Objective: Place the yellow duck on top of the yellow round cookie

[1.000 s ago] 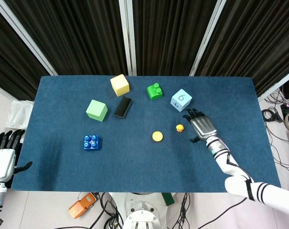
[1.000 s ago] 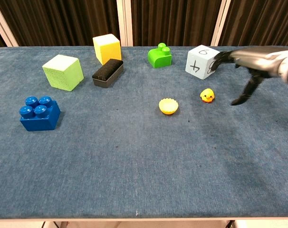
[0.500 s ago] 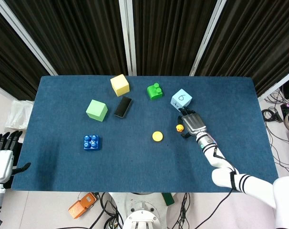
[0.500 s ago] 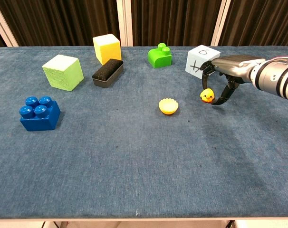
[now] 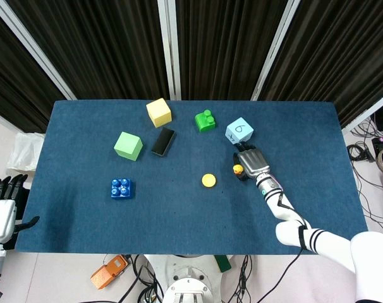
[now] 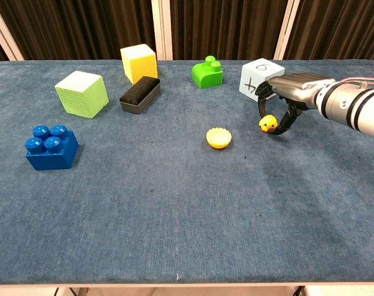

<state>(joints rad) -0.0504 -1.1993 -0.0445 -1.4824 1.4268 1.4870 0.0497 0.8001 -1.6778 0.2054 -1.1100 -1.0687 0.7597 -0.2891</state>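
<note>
1. The blue table bears eight loose things, one of each; the head view shows its whole top from above, the chest view only its surface from low and in front.
2. The left hand shows only in the head view, off the table's left edge, fingers apart and holding nothing.
3. The right hand arches over the yellow duck; the chest view shows thumb and fingers closed against the duck's sides, which the head view hides from above.
4. Cubes: one light green cube, one yellow cube, one pale blue die marked with a 6 and a cross, just behind the right hand.
5. One blue studded brick at the left, one green studded brick at the back.
6. One black box, its long axis running from near left to far right.
7. One yellow round cookie, lying flat left of the duck, apart from it.
8. The duck sits upright at table level, face toward the chest camera; its long axis cannot be told.
</note>
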